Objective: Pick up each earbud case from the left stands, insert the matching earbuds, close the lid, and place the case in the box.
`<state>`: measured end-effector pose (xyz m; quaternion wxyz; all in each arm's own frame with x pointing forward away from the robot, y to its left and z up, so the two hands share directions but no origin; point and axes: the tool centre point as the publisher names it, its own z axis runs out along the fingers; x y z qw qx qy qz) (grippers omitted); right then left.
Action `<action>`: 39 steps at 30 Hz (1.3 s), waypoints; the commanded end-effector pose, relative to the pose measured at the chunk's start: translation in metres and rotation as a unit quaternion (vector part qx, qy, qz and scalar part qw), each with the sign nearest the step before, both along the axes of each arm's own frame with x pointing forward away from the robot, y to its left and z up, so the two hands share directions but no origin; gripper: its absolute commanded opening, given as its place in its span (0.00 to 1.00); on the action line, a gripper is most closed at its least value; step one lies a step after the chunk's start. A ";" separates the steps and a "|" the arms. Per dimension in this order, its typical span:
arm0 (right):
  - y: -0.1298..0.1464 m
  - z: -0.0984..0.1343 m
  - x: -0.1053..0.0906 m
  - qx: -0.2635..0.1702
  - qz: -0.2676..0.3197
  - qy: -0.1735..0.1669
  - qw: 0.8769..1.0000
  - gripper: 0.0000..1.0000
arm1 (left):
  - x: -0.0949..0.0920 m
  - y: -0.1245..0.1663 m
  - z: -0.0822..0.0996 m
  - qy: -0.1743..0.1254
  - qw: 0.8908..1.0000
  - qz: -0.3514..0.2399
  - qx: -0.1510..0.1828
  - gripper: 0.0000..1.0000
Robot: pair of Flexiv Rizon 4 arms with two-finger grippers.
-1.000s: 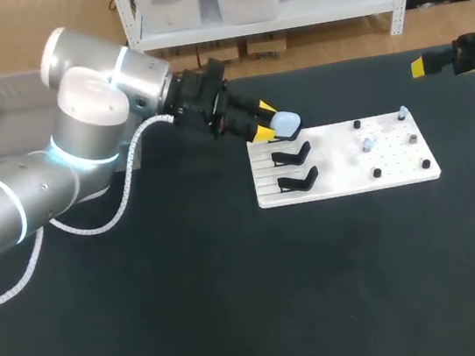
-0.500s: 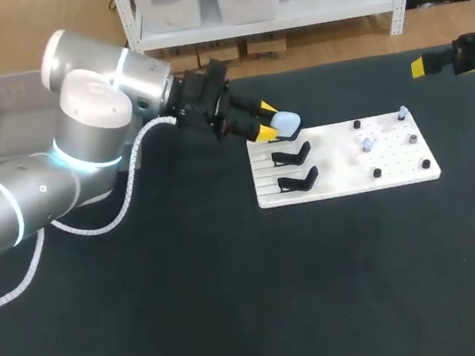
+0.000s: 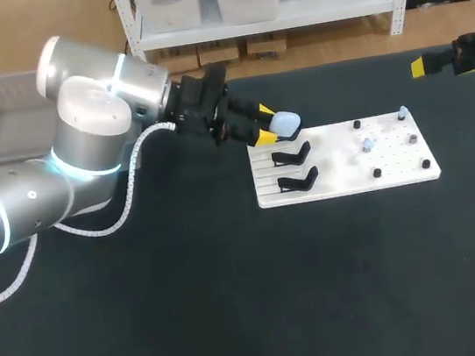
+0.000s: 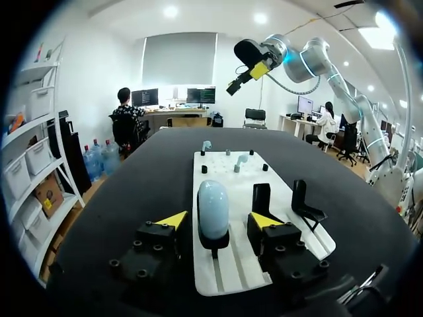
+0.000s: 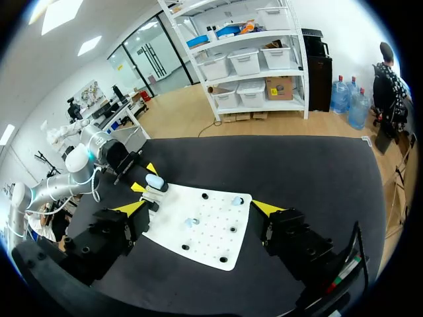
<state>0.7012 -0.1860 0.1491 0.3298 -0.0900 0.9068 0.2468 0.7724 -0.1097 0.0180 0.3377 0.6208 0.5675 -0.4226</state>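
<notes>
The pale blue earbud case [image 4: 213, 210] is being held up by the black stand [image 4: 213, 245] at the white board's [image 3: 343, 172] far left corner, untouched between the spread left tool [image 4: 218, 221], while the right tool [image 5: 199, 208], also spread, is being held above the counter's [image 3: 237, 302] far right edge.

- The left gripper [image 4: 218, 221] straddles the earbud case [image 4: 213, 209] on its stand [image 4: 213, 243], fingers [image 4: 173, 220] apart from it, a narrow gap on each side.
- Two black stands [image 3: 293, 154] rise just beside that one, on the near side.
- Low pegs [image 3: 378, 173] dot the right half of the white board [image 3: 344, 182].
- Broad worktop [image 3: 263, 298] lies in front of the board.
- The left arm [image 3: 90, 137] lies between board and grey box [image 3: 1, 131].
- The right gripper [image 3: 417, 67] hangs well apart, over the far right corner.
</notes>
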 end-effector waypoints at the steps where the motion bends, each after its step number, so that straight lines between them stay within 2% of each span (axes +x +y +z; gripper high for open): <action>1: 0.000 0.000 0.000 -0.001 0.000 0.000 1.000 1.00 | -0.007 0.000 -0.004 -0.012 1.000 0.029 -0.005 0.56; 18: 0.000 0.000 0.000 -0.001 0.000 0.000 1.000 1.00 | 0.005 -0.002 -0.007 -0.019 0.999 0.036 -0.011 0.48; 26: 0.000 0.000 0.000 -0.001 0.000 0.000 1.000 1.00 | 0.006 -0.008 -0.007 -0.015 0.999 0.023 -0.023 0.48; 39: 0.000 0.000 0.000 -0.001 0.000 0.000 1.000 1.00 | 0.009 -0.010 -0.010 -0.012 1.000 0.020 -0.021 0.45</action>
